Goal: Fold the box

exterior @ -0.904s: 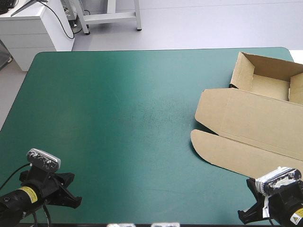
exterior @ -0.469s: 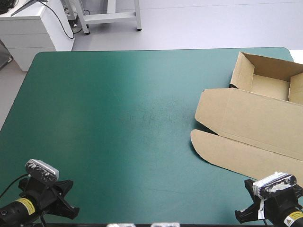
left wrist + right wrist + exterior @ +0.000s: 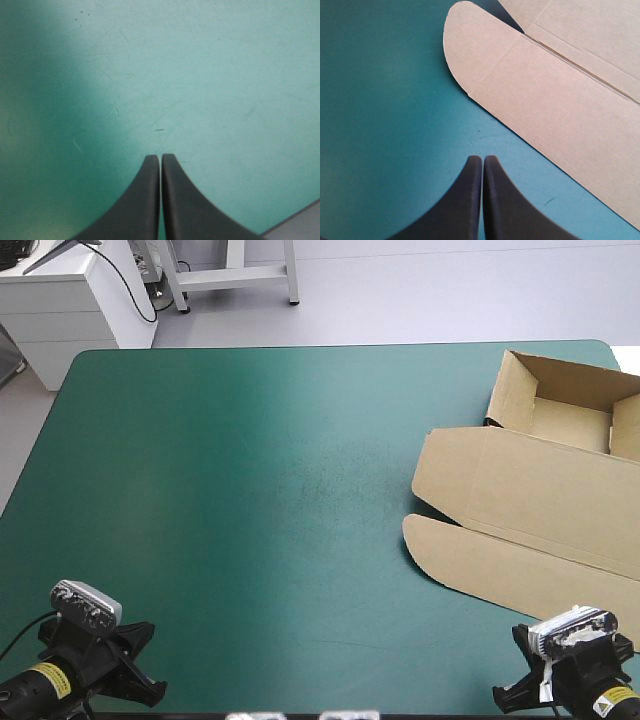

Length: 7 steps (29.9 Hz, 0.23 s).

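seeing the box (image 3: pixel 540 490) lying at the right side of the teal-green worktop (image 3: pixel 250 490), running out of view at the right: tray (image 3: pixel 565 405) with raised walls at the far right corner, lid (image 3: pixel 530 485) spreading flat toward the near side, rounded flap (image 3: pixel 425 540) ending it nearest the robot. finding the left gripper (image 3: pixel 160 157) at the near left corner, black fingers pressed together on nothing, well apart from the box. finding the right gripper (image 3: pixel 482 159) at the near right, likewise pressed together and empty, hovering just short of the lid's near edge, rounded flap ahead and to its left.

if working the lid next: spreading the right gripper first, approaching the near edge low and level, sliding one finger under the board rather than shoving it over the smooth cover; bringing the left gripper across to steady a tray wall; bending along the scored crease (image 3: pixel 570 60), not across the panel.

reading no print or brand on the brown board. noticing a small yellow sticker (image 3: pixel 50 677) on the left arm and a second yellow sticker (image 3: pixel 607 702) on the right arm, both too small to read.
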{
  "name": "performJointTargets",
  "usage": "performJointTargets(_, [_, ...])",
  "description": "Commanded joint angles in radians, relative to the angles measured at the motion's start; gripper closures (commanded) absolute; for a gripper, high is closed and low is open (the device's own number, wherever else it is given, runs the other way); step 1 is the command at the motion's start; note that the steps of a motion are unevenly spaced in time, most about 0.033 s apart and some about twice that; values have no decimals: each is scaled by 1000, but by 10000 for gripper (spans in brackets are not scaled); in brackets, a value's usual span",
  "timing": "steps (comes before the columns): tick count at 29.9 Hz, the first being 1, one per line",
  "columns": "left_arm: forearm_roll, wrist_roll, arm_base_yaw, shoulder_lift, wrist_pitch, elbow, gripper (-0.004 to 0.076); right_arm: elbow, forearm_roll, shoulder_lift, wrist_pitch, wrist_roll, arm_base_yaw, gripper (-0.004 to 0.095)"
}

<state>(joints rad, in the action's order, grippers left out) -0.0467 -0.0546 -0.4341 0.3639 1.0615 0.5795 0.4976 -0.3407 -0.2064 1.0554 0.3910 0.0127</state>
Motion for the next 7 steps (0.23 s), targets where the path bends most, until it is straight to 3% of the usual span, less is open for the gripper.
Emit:
performJointTargets(1, [-11, 1, -2, 7, -70, 22, 731, 26, -23, -14, -58, 11, -2, 910])
performJointTargets(7, [-13, -23, -2, 7, -68, 22, 731, 26, 7, -14, -46, 11, -2, 910])
